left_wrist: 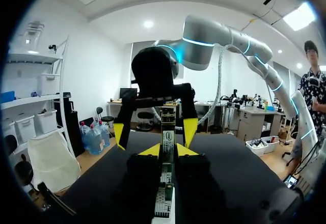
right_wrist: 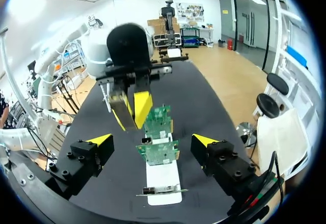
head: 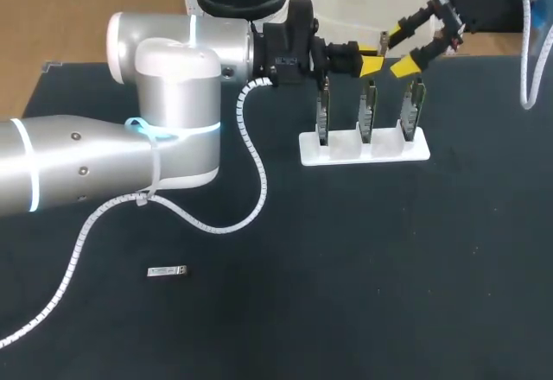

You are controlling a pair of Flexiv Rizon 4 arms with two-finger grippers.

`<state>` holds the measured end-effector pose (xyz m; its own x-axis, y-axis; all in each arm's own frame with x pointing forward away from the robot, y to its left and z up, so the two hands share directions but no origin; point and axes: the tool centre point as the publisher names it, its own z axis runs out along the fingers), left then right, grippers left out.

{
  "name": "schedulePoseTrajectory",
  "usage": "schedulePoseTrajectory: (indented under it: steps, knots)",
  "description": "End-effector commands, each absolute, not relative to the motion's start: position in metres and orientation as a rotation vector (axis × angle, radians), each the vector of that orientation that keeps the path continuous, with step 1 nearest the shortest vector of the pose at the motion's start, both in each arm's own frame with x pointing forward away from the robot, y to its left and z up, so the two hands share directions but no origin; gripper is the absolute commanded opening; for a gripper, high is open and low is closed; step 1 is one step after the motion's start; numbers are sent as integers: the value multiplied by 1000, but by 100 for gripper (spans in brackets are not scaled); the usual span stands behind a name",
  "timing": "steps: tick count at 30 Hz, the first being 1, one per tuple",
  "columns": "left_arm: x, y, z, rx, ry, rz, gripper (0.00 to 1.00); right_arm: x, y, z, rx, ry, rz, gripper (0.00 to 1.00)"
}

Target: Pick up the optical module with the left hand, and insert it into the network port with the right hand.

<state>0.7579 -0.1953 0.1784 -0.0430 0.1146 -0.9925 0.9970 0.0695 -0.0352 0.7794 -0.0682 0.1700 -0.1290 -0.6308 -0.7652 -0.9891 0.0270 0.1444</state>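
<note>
My left gripper (head: 373, 62) hangs over the middle network card (head: 369, 108), shut on a narrow optical module (left_wrist: 167, 140) that sticks out past its yellow tips. In the left wrist view the left gripper (left_wrist: 166, 150) has its tips pressed on both sides of the module. My right gripper (head: 402, 48) faces it from the right, wide open, its tips just short of the left tips. In the right wrist view the right gripper (right_wrist: 153, 141) has nothing between its fingers, and the left gripper (right_wrist: 131, 109) is ahead of it. A second optical module (head: 167, 271) lies flat on the table, front left.
A white stand (head: 346, 154) holds three upright green network cards under both grippers. In the right wrist view the cards (right_wrist: 158, 152) stand in a row ahead of and beneath the open fingers. A white corrugated cable (head: 255, 168) loops from the left arm over the black table.
</note>
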Motion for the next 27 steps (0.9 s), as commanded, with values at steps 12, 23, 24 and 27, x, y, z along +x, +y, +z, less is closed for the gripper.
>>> schedulePoseTrajectory:
  steps: [12,23,24,27]
  knots:
    - [758,-196,178,1224,1354,-1131,0,770,-65,208,-1710,1690,960,100]
    - [758,-196,178,1224,1354,-1131,0,764,-50,208,-1726,1665,973,100]
    - [758,-196,178,1224,1354,-1131,0,763,-50,208,-1730,1666,977,100]
    - [758,-196,178,1224,1354,-1131,0,763,-48,206,-1736,1667,985,100]
